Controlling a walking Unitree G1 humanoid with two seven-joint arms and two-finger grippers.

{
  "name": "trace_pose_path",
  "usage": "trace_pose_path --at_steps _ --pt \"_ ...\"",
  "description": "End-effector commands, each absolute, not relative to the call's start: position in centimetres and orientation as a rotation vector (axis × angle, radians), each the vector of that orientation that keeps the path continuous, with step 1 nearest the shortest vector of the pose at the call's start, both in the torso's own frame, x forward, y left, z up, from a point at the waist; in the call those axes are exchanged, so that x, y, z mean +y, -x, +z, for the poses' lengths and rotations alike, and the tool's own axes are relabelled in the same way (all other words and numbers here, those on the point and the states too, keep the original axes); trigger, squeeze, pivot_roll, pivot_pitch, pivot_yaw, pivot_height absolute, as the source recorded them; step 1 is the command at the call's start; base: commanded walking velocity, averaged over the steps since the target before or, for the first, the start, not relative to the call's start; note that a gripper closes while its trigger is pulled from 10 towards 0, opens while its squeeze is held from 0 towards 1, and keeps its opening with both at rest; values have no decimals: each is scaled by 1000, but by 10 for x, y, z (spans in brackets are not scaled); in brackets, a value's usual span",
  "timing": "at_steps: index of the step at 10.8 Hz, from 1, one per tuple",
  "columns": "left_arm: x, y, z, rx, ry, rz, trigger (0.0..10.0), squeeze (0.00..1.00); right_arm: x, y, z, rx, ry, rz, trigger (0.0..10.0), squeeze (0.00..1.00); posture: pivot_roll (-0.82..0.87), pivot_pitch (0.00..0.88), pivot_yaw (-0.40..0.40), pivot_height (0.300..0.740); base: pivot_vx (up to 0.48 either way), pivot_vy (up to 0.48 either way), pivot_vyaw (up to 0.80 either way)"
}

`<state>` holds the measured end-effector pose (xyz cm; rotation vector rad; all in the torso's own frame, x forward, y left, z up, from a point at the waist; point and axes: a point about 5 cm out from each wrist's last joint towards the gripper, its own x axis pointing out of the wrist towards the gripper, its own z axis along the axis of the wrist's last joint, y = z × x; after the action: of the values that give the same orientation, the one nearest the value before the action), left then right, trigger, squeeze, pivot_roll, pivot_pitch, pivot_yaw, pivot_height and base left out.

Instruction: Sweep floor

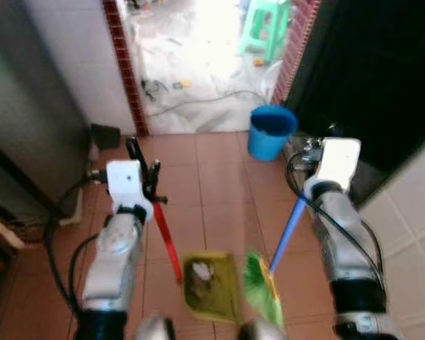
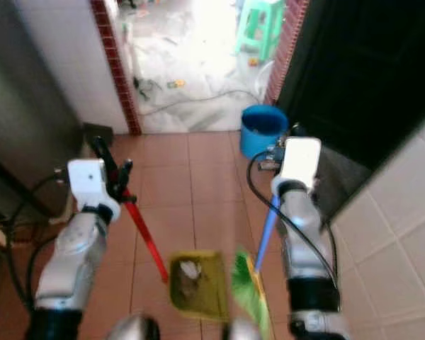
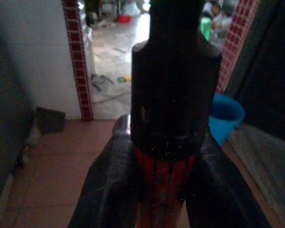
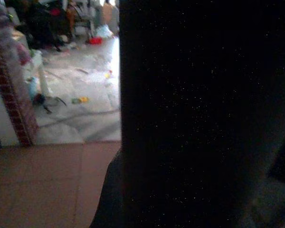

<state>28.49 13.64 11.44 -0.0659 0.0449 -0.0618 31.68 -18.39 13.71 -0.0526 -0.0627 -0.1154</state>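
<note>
Floor (image 1: 212, 184): your left end effector (image 1: 143, 172) pinches dustpan handle (image 1: 167, 241), steadying pan for collected debris (image 1: 200, 270); right end effector grips broom (image 1: 283, 234) handle.

Matt terracotta floor tiles (image 1: 212, 205), glossy blue plastic bucket (image 1: 271, 131)

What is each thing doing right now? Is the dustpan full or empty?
Dustpan: on the floor, holding some swept-up rubbish.
Broom: bristles down, right beside the dustpan.
Blue bucket: upright, open top.
Left gripper: shut on the dustpan's red handle.
Right gripper: holding the broom's blue handle.
</note>
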Motion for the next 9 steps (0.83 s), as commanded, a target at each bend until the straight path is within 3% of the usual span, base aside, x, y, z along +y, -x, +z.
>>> trace_pose_path --at_steps 1,5,9 --pt "141 -289 131 -25 63 -45 10000 0 -185 -319 145 -84 67 -121 10000 0 -28 85 -9 740 0 0 0" --pt "149 -280 140 -55 95 -12 10000 0 -193 -322 155 -113 100 -144 10000 0 -33 104 -3 740 0 0 0" --pt "160 -291 177 -171 156 7 10000 0 -205 -316 146 -83 136 -185 10000 0 -37 85 2 740 0 0 0"
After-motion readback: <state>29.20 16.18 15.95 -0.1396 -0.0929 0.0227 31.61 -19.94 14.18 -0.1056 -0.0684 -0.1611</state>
